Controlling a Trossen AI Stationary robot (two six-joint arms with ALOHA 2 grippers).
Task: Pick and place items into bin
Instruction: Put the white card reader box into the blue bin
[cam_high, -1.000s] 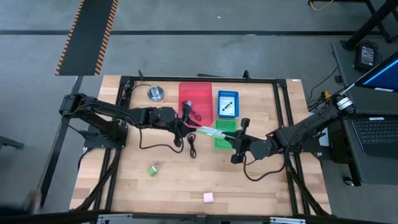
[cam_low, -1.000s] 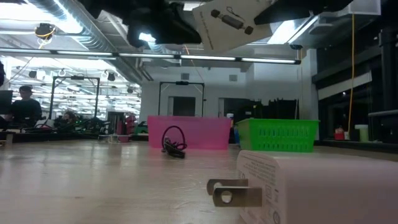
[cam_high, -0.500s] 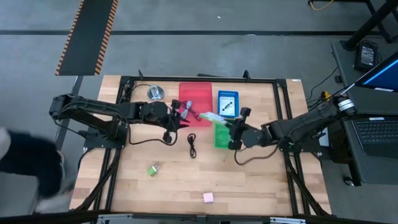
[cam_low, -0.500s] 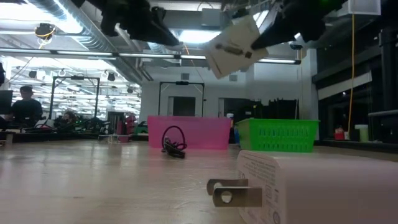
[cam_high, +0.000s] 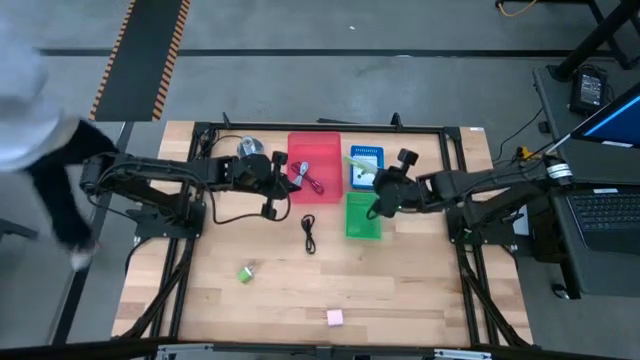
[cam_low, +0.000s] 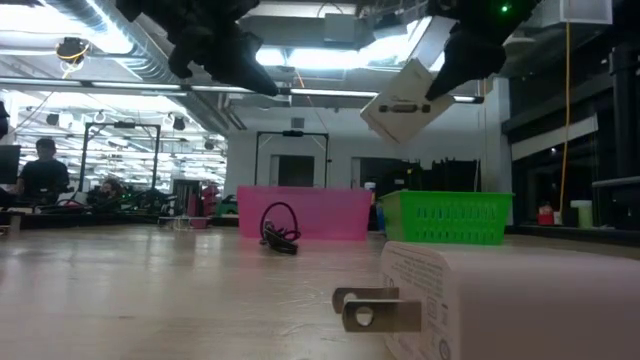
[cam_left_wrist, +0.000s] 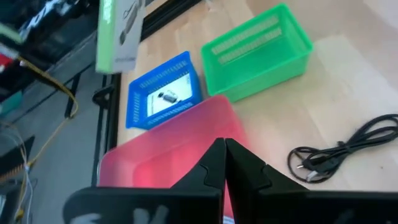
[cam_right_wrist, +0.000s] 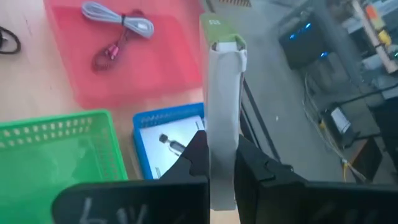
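Packet (cam_right_wrist: 222, 118), white, pinched in right gripper (cam_high: 374, 203) above blue bin (cam_high: 367, 166); green basket (cam_high: 363, 216) just beside. Left gripper (cam_left_wrist: 224, 163) closed, empty, over red bin (cam_high: 315, 167).

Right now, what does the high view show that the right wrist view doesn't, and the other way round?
Only the high view shows the left gripper shut beside the red bin, the black cable, the green block and pink block on the table. Only the right wrist view shows the right gripper clamping the white packet edge-on. Both show the blue bin and green bin.
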